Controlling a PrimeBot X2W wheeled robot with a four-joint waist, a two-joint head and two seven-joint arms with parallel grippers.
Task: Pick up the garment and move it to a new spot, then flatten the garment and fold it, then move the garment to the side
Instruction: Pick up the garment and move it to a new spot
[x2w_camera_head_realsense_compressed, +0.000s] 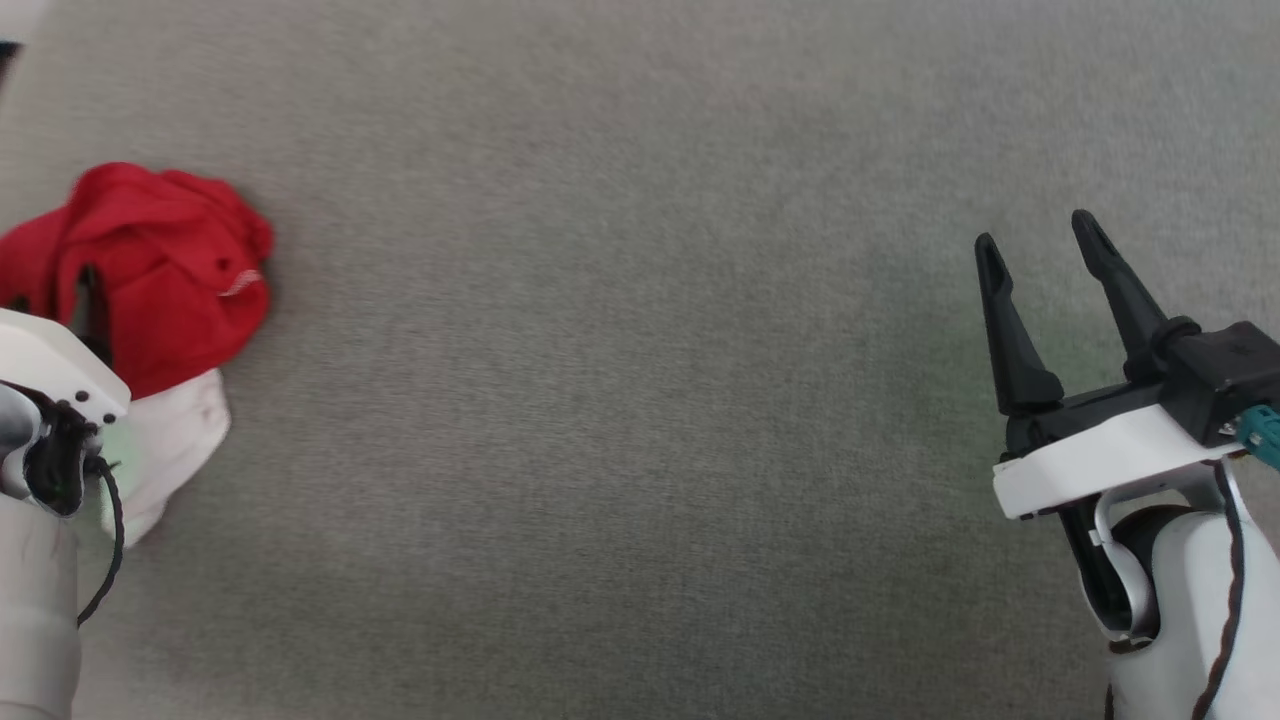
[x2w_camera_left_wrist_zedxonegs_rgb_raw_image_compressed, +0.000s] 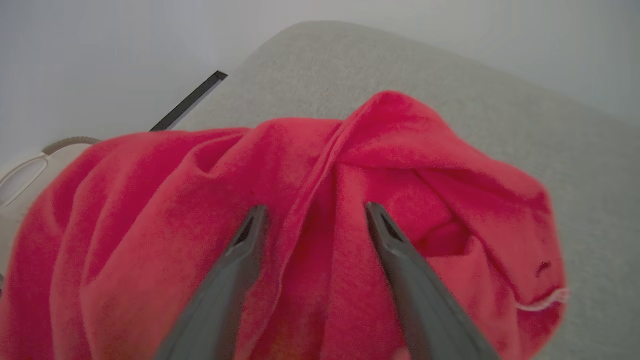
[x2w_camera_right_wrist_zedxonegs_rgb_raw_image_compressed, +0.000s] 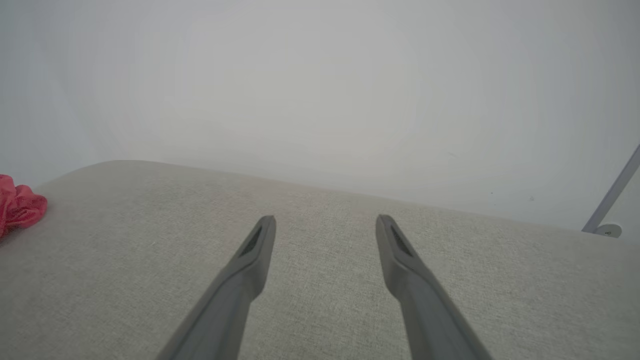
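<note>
The garment (x2w_camera_head_realsense_compressed: 165, 265) lies crumpled in a red heap at the far left of the grey surface, a white sleeve (x2w_camera_head_realsense_compressed: 175, 445) spilling toward me. My left arm's white wrist (x2w_camera_head_realsense_compressed: 50, 375) covers the heap's near-left part. From the left wrist view, my left gripper (x2w_camera_left_wrist_zedxonegs_rgb_raw_image_compressed: 315, 210) is open, its two fingers straddling a raised fold of the garment (x2w_camera_left_wrist_zedxonegs_rgb_raw_image_compressed: 150, 210); whether they touch the cloth I cannot tell. Far to the right, my right gripper (x2w_camera_head_realsense_compressed: 1037, 235) hovers open over bare surface, nothing between its fingers. The right wrist view has that gripper (x2w_camera_right_wrist_zedxonegs_rgb_raw_image_compressed: 326, 220) open, with the garment (x2w_camera_right_wrist_zedxonegs_rgb_raw_image_compressed: 17, 207) small at the left edge.
The grey fabric surface (x2w_camera_head_realsense_compressed: 620, 400) stretches wide between the two arms. Its rounded far edge (x2w_camera_right_wrist_zedxonegs_rgb_raw_image_compressed: 320, 187) meets a pale wall. A black strip (x2w_camera_left_wrist_zedxonegs_rgb_raw_image_compressed: 190, 100) lies beyond the garment, and a slanted metal rod (x2w_camera_right_wrist_zedxonegs_rgb_raw_image_compressed: 612, 195) stands at the far right.
</note>
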